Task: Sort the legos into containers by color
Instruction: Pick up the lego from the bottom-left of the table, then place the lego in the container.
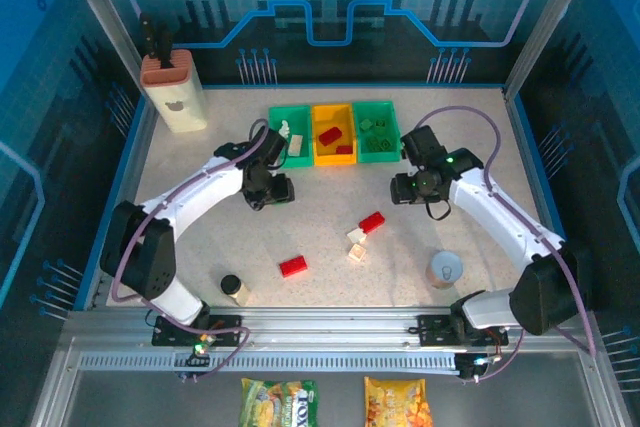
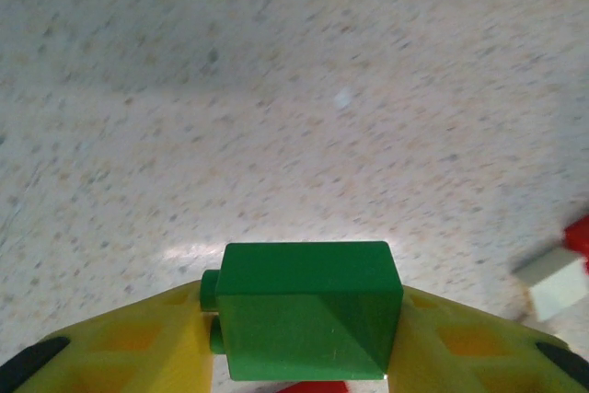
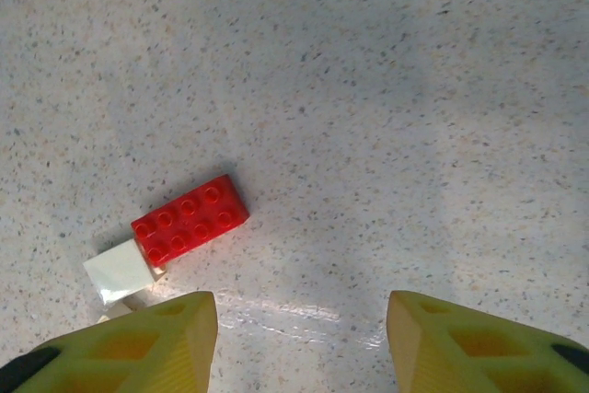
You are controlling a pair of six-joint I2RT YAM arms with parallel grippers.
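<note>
Surface [image 1: 330, 197], speckled: carries most items. Containers [image 1: 333, 107]: three in a row at far side, green, yellow-orange, green. Left tool [image 2: 304, 333]: clamped on green lego [image 2: 308, 306]. Right tool [image 3: 302, 338]: jaws apart, empty, above surface. Red lego [image 3: 190, 218] touching cream lego [image 3: 118, 271], loose on surface near right tool.

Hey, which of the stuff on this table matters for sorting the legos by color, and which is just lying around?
For the job:
green brick
near red brick
far red brick
cream bricks
left green bin
yellow bin
right green bin

Lying about:
knife block
jar
grey cup
snack packets
</note>
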